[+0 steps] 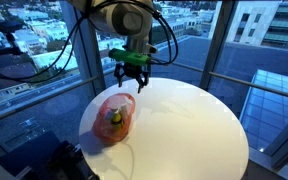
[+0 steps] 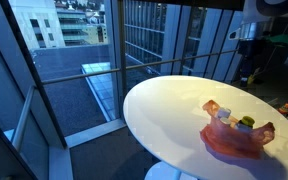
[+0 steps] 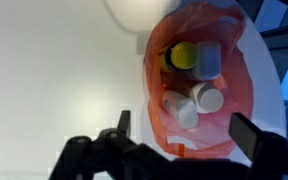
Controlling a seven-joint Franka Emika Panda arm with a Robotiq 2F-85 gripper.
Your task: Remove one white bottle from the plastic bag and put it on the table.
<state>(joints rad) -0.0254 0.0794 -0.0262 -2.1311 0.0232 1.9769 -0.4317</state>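
Hovered with the gripper (image 1: 130, 84) wide open, gripping nothing, right over the red plastic bag (image 1: 115, 118) on the round white table (image 1: 194, 130). Spotted white bottles (image 3: 209, 98) inside the bag, beside a yellow cap (image 3: 184, 55).

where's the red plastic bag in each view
Exterior view: red plastic bag left of centre, low.
Exterior view: the bag lower right.
Wrist view: the bag right of centre, white bottles inside.
Shared landmark: the round white table it sits on.
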